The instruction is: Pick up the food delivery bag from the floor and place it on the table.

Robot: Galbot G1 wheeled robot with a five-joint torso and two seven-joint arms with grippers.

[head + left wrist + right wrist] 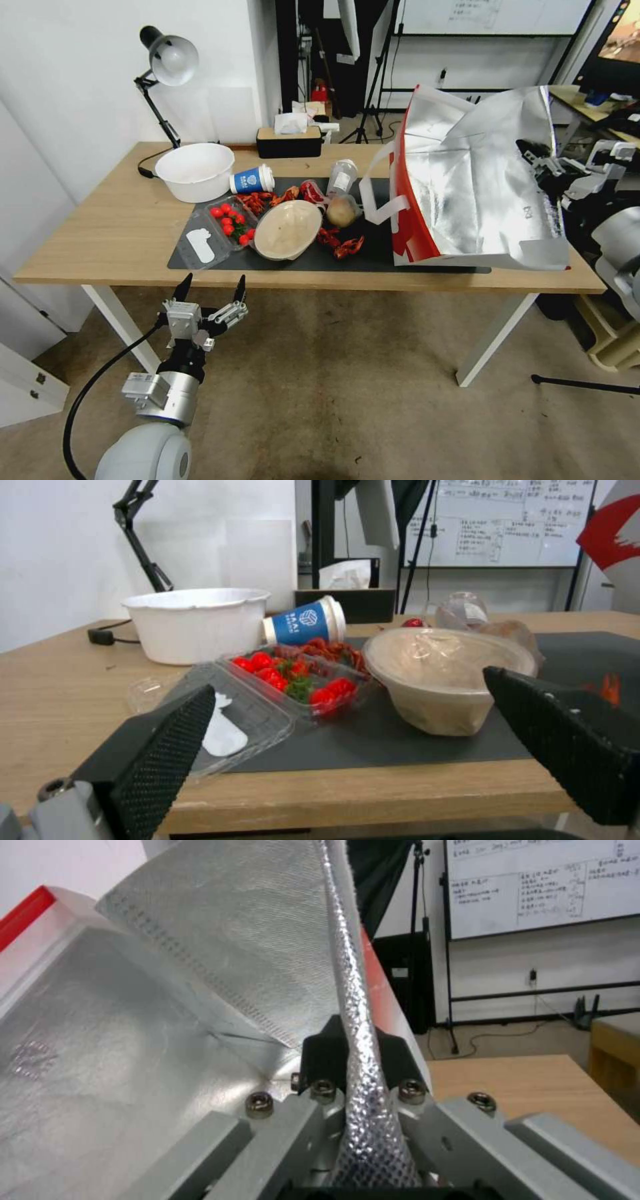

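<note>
The food delivery bag stands on the right end of the light-wood table, partly on the dark mat. Its silver foil lining faces me, with a red side and white strap handles on its left. My right gripper is at the bag's upper right rim. In the right wrist view its fingers are shut on the foil edge of the bag. My left gripper hangs open just below the table's front edge, over the floor, with nothing between its fingers.
On the mat lie a clamshell of cherry tomatoes, a lidded bowl and red crayfish. Behind are a white bowl, a blue cup, a tissue box and a desk lamp. A cluttered desk stands far right.
</note>
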